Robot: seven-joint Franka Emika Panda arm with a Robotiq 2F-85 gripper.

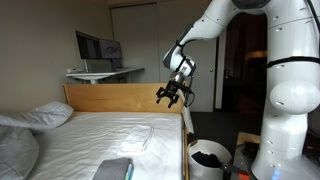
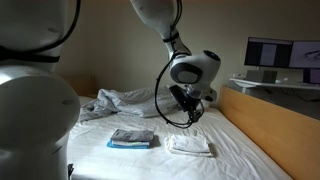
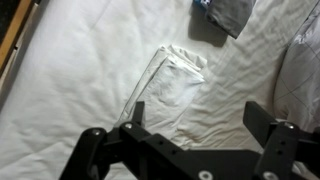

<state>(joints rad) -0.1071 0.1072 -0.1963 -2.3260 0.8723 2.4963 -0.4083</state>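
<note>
While checking over the bed (image 1: pixel 90 135), found fingers (image 1: pixel 168 96) spread to full width, empty, hanging well above it. Noted white folded cloth (image 3: pixel 178 80) lying flat below them, untouched, judged stable through resting on its own folds. Logged grey folded cloth (image 2: pixel 131 138) near it, apart, likewise flat.

No text, label, brand, number or sign can be read in any view. The monitor (image 1: pixel 97 46) (image 2: pixel 283 53) on the counter (image 1: pixel 100 72) (image 2: pixel 268 88) shows a lit screen in both exterior views, but its contents are too small and blurred to read.
</note>
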